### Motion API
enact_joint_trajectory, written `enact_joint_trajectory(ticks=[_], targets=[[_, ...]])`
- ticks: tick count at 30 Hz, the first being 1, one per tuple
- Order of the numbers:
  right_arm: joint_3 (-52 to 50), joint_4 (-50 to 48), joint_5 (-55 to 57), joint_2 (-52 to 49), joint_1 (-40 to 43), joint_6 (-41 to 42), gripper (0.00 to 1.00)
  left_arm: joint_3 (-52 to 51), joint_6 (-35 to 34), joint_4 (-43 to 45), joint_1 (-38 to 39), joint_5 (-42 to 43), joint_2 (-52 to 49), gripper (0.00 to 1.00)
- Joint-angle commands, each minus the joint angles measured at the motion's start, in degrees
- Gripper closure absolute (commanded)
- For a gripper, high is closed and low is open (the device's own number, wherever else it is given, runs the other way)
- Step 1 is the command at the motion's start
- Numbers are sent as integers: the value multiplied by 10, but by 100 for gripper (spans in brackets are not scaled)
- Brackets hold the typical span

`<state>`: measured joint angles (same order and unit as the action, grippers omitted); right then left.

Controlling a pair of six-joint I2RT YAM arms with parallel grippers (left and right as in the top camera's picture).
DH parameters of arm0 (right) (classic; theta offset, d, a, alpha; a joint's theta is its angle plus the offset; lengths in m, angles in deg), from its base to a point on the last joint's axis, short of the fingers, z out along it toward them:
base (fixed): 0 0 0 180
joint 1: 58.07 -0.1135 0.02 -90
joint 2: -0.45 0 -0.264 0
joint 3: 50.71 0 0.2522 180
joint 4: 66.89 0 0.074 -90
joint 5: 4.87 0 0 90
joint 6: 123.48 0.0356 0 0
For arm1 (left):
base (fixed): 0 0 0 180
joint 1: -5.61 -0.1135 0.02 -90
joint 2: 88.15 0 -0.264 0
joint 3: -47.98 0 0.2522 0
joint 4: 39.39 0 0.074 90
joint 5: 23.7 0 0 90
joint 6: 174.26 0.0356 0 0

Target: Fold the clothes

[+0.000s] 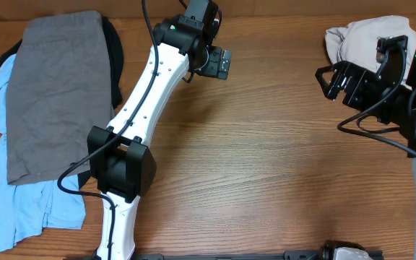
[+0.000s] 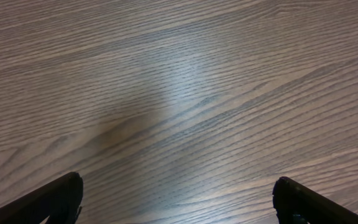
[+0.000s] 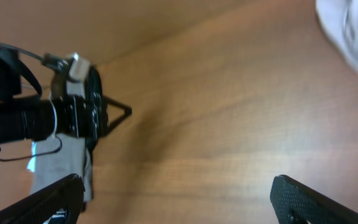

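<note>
A pile of clothes lies at the far left of the table: a folded grey garment [image 1: 56,90] on top of a light-blue one [image 1: 20,206], with a black one [image 1: 113,50] showing at the edge. A crumpled light beige garment [image 1: 360,40] lies at the back right corner; its edge shows in the right wrist view [image 3: 353,31]. My left gripper [image 1: 219,63] is open and empty above bare wood at the back middle [image 2: 176,199]. My right gripper [image 1: 334,81] is open and empty just left of the beige garment [image 3: 176,199].
The wooden table [image 1: 266,166] stretches between the two arms. The left arm [image 1: 139,101] runs diagonally from the front to the back middle and also shows in the right wrist view [image 3: 48,115]. Part of the right arm's base shows at the front edge.
</note>
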<state>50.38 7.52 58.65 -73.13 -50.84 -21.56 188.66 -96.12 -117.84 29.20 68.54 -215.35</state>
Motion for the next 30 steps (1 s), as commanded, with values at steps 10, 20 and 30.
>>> enact_joint_trajectory(ticks=[10, 20, 30], targets=[[-184, -263, 93, 104, -25, -49, 0, 15, -1, 2, 0, -8, 12, 0], [-610, -575, 100, 420, -41, -45, 0, 15, -1, 2, 0, -8, 12, 0], [-821, -634, 142, 635, -41, -45, 0, 15, -1, 2, 0, -8, 12, 0]])
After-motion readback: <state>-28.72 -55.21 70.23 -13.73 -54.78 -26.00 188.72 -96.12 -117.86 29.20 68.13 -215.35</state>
